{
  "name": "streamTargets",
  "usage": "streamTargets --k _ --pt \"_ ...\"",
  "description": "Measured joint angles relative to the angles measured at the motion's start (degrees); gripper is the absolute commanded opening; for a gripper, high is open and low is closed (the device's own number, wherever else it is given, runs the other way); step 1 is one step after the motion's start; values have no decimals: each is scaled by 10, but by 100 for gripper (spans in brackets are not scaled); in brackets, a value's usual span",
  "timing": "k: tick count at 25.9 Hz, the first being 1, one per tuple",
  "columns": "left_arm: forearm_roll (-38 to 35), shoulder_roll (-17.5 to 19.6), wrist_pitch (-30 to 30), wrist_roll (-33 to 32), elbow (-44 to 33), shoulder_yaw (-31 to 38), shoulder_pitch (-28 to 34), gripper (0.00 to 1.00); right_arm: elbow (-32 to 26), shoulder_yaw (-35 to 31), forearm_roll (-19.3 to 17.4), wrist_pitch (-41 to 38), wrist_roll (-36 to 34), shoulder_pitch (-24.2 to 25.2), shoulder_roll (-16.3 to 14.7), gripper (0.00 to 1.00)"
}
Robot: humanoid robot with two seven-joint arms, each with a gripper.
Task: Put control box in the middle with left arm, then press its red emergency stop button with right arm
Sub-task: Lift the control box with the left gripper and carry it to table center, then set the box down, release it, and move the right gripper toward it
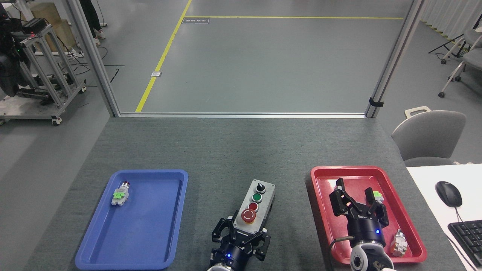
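Bare worktop (241, 146) lies open behind the control box (255, 205). Blue tray (113, 256) (left) and red tray (320, 210) flank it.
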Motion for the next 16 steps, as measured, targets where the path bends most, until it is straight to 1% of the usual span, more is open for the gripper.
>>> streamTargets --k 2,3,5,6,7,9,10,16 --pt "1 0 1 0 6 -8 0 0 0 0 0 0 0 -1 0 100" --pt "2 0 2 0 8 -11 0 3 0 -1 1 0 0 -1 -1 100" --pt "4 0 5 0 9 -13 0 26 0 -1 1 0 0 -1 -1 100" --pt "4 0 5 0 10 -14 0 36 0 -1 1 -1 0 -1 -1 100" --pt "5 0 5 0 10 -15 -1 50 0 -1 1 -1 0 -1 -1 100" --pt "5 0 5 0 11 -15 -2 91 0 -1 1 -1 -2 -2 -1 100" --pt "5 0 5 0 11 -16 -2 97 0 -1 1 -1 -2 -2 -1 100" --pt "7 0 6 3 10 -18 -3 98 0 -2 0 -1 0 -4 -3 100"
